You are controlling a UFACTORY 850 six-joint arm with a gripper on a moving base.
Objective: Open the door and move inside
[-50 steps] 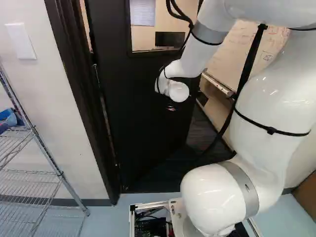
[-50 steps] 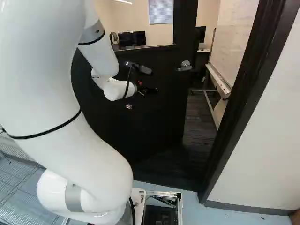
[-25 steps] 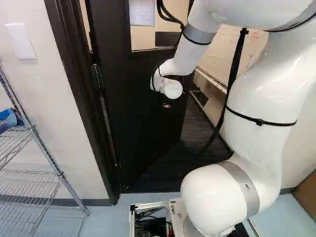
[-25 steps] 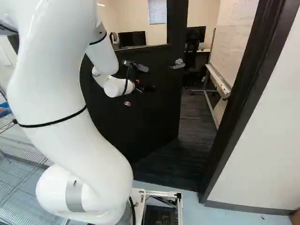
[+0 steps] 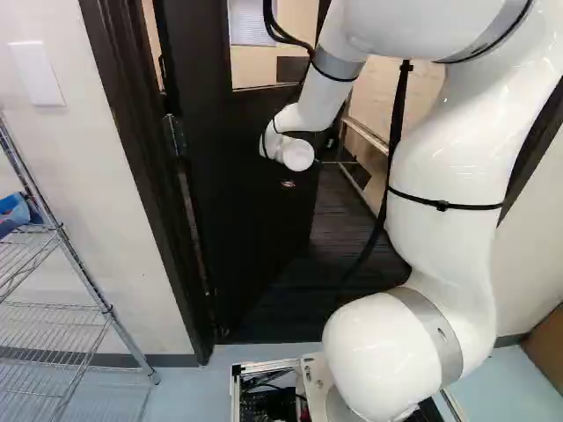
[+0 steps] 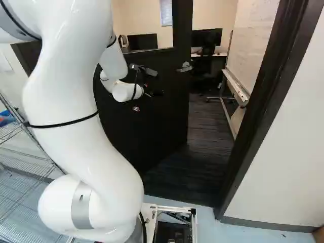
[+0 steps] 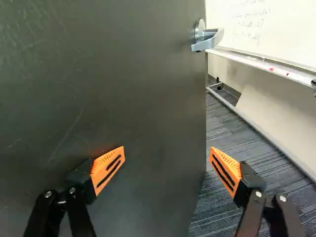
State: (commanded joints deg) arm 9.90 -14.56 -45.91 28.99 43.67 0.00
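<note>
"Leftmost in the right base view?"

"The gripper (image 7: 167,150), wide open and holding nothing, before the door (image 6: 164,116); contact cannot be confirmed."

"Right of it?"

"The handle (image 6: 185,66), ungripped, on a door standing ajar, apparently mid-push."

"Farther right?"

"The doorway (image 6: 210,142), partly open. Likely next: push wider, then roll inside."

Office, by look: handwritten whiteboard (image 7: 247,24), dark monitors (image 6: 206,37), pale desk (image 6: 218,54), black chair (image 6: 202,65), window blind (image 6: 166,12), striped grey carpet (image 7: 219,133); wire rack (image 5: 107,309) nearby.
</note>
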